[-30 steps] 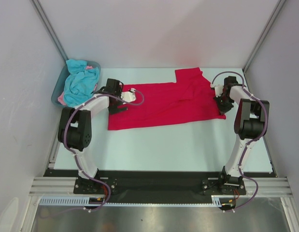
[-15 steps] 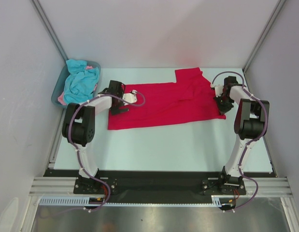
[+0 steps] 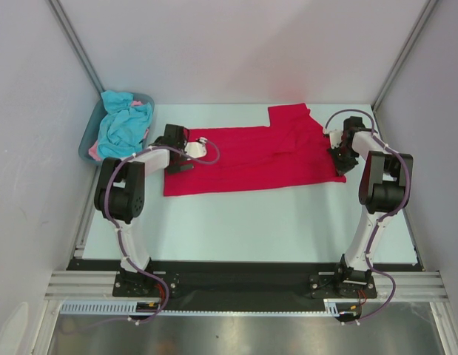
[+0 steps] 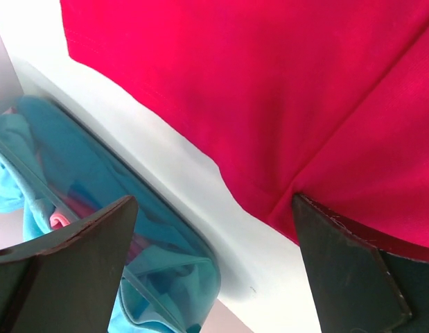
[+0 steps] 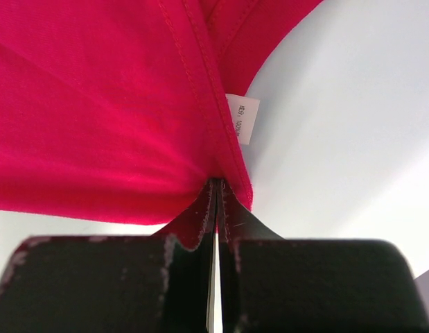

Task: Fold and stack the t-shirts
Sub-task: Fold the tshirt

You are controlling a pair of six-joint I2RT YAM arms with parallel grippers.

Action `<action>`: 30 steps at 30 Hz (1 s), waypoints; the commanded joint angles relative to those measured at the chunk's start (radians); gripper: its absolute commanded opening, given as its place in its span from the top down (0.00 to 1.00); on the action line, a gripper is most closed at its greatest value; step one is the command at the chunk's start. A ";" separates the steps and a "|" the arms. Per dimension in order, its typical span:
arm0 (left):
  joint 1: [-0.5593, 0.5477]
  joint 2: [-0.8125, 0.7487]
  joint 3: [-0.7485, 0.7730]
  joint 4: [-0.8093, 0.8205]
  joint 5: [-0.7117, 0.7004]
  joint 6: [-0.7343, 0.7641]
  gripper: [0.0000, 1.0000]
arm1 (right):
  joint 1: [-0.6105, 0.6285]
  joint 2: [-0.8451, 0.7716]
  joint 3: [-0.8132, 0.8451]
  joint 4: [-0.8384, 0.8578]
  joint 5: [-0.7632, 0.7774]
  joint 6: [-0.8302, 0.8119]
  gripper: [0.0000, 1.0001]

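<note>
The red t-shirt [image 3: 251, 159] lies spread flat across the middle of the table [image 3: 273, 222]. At its three o'clock edge the right gripper [image 5: 215, 191] is pinching the shirt. At nine o'clock the left gripper [image 4: 214, 208] stands spread wide over the edge. Turquoise and pink t-shirts [image 3: 123, 124] fill the tub [image 3: 86, 144] at ten o'clock.

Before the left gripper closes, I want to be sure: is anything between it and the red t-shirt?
Nothing visible is. The left gripper stands open at the red t-shirt edge, one finger over the cloth. The tub of turquoise shirts lies beside it, not between. The right gripper is shut on the shirt's other end.
</note>
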 commanded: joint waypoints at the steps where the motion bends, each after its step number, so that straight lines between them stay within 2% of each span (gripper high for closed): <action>1: 0.067 0.033 -0.037 -0.038 -0.113 0.053 0.00 | -0.038 0.001 -0.005 -0.053 0.090 -0.024 1.00; 10: 0.072 0.035 -0.012 -0.053 -0.116 0.038 0.00 | -0.035 0.006 -0.008 -0.060 0.081 -0.019 1.00; 13: 0.070 0.009 0.011 -0.056 -0.090 0.008 0.00 | -0.024 -0.005 -0.005 -0.086 0.056 -0.022 0.85; 14: 0.070 0.001 0.018 -0.058 -0.088 -0.007 0.00 | -0.020 -0.015 -0.009 -0.088 0.024 -0.022 0.71; 17: 0.069 -0.034 0.054 -0.047 -0.085 -0.033 0.00 | 0.008 -0.074 -0.005 -0.062 0.015 -0.018 0.55; 18: 0.067 -0.046 0.070 -0.044 -0.085 -0.039 0.00 | 0.020 -0.087 0.000 -0.054 0.016 -0.010 0.53; 24: 0.041 -0.131 0.101 -0.015 -0.087 -0.055 0.00 | 0.071 -0.140 0.105 -0.042 0.013 0.025 0.46; 27: 0.017 -0.181 0.086 -0.021 -0.050 -0.059 0.00 | 0.101 -0.155 0.138 -0.042 -0.004 0.042 0.46; 29: -0.006 -0.212 0.066 -0.044 -0.027 -0.059 0.00 | 0.124 -0.160 0.151 -0.039 -0.015 0.054 0.49; 30: -0.012 -0.218 0.060 -0.059 0.002 -0.061 0.00 | 0.125 -0.158 0.153 -0.036 -0.016 0.057 0.56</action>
